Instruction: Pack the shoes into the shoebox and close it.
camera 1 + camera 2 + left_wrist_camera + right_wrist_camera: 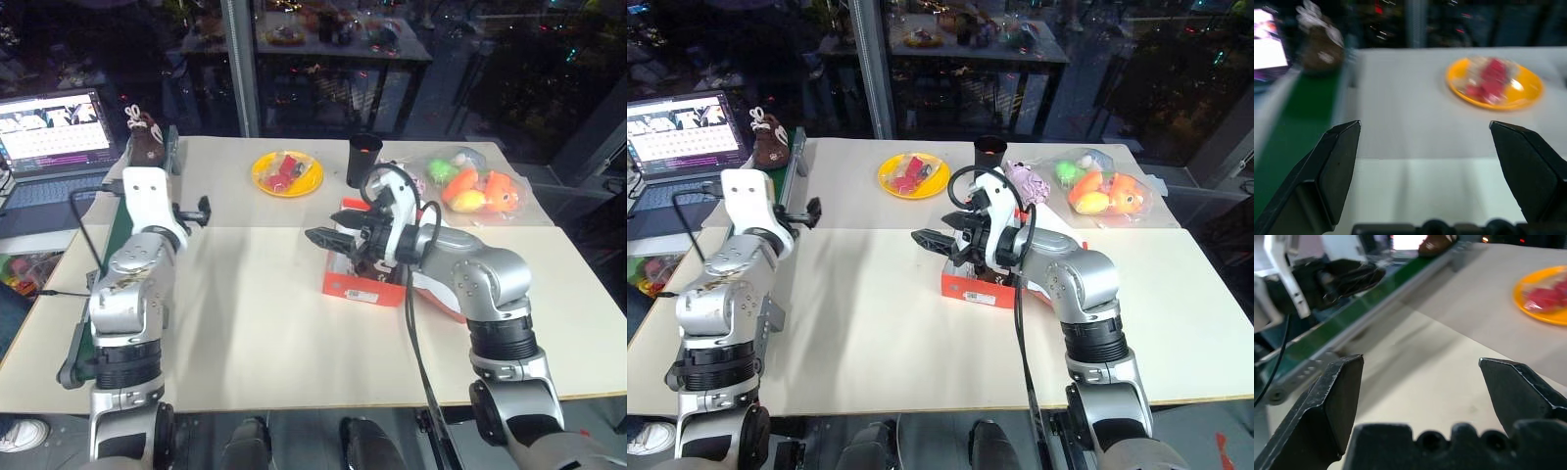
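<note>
Shoebox [364, 284] sits right under the right gripper [921, 238], jaws spread wide and holding nothing. Left gripper [1425, 147] is spread and empty too, with one shoe [770, 139] and a plate [1493, 83] of red stuff ahead.

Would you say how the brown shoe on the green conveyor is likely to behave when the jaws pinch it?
The brown shoe looks small and soft, so it probably squashes and weighs little. Standing upright on the green conveyor, it might tip if nudged high.
</note>
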`<action>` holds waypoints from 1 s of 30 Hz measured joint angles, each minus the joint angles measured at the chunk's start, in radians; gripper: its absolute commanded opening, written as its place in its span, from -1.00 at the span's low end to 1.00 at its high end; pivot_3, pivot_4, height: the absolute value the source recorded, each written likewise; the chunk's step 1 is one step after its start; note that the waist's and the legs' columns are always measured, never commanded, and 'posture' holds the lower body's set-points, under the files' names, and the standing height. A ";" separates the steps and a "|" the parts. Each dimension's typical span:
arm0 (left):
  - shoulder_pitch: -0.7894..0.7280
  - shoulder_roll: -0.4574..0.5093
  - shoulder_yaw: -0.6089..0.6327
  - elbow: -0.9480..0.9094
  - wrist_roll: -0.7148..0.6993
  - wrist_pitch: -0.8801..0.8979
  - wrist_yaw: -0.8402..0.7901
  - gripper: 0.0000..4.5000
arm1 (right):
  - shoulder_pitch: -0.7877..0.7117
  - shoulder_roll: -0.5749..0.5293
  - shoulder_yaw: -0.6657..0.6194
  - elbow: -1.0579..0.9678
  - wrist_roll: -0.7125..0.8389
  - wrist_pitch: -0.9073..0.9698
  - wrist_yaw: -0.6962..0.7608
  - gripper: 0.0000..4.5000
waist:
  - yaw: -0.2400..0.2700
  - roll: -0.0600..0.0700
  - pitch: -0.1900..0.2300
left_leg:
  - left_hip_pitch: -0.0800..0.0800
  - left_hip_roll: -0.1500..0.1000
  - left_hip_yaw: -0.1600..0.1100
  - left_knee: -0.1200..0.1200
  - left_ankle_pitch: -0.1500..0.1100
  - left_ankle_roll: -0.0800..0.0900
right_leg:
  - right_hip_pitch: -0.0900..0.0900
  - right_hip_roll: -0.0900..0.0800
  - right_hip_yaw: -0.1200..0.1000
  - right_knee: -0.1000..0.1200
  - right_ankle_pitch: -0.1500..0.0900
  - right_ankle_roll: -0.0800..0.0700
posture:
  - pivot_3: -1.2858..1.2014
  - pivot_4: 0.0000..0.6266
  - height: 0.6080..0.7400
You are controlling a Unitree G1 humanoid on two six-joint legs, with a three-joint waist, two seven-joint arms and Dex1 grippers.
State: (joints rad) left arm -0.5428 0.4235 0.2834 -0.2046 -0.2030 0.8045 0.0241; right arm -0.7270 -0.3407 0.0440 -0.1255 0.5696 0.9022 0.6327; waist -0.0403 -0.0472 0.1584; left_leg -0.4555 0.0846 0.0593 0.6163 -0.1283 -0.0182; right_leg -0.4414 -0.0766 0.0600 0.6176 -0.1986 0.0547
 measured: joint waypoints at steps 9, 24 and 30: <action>0.129 0.014 0.137 0.040 0.042 -0.067 0.037 1.00 | 0.000 0.006 0.060 0.033 -0.021 -0.046 0.056 0.97 | 0.003 0.000 0.000 | 0.000 0.000 0.000 0.000 -0.001 -0.001 | -0.001 0.000 0.000 0.000 0.000 0.000 | 0.03 -0.52 0.94; 0.193 -0.009 0.140 0.423 0.026 -0.496 -0.121 1.00 | 0.113 0.026 0.158 0.039 -0.179 -0.215 0.044 0.97 | 0.026 -0.001 0.000 | 0.000 0.000 0.000 0.000 -0.004 -0.007 | -0.001 0.000 -0.001 0.000 0.000 -0.001 | 0.03 -0.52 0.94; 0.096 0.048 0.127 0.494 0.033 -0.519 -0.141 1.00 | 0.121 0.014 0.156 -0.009 -0.195 -0.216 0.039 0.97 | 0.028 -0.001 -0.001 | 0.000 0.000 0.000 0.000 -0.004 -0.007 | -0.001 0.000 -0.001 0.000 0.000 -0.001 | 0.03 -0.52 0.94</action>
State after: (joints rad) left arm -0.4463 0.4712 0.4104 0.2893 -0.1698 0.2858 -0.1172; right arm -0.6065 -0.3263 0.2001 -0.1343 0.3745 0.6866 0.6721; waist -0.0121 -0.0480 0.1579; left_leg -0.4559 0.0848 0.0597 0.6158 -0.1322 -0.0254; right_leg -0.4419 -0.0769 0.0589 0.6175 -0.1985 0.0541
